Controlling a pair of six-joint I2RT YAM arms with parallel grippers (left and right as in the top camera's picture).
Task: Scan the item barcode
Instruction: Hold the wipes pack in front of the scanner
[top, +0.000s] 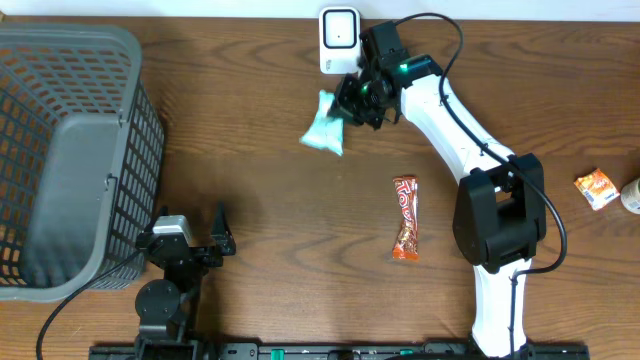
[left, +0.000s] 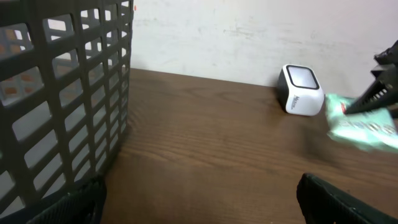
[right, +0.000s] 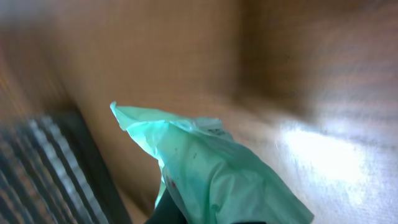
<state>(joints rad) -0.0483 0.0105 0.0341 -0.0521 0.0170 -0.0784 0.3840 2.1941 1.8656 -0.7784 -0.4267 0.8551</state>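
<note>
The right end effector is clamped on a teal packet just beside the scanner. The left end effector gapes wide, holding nothing.

One basket, one scanner — one teal pouch, one bar, one packet

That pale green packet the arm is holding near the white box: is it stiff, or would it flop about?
Probably floppy: the green packet shows creases and soft folds in the right wrist view. It is likely light, since the right gripper carries it pinched near one end only. The film looks smooth and shiny, so it may slip in a loose grip.
</note>
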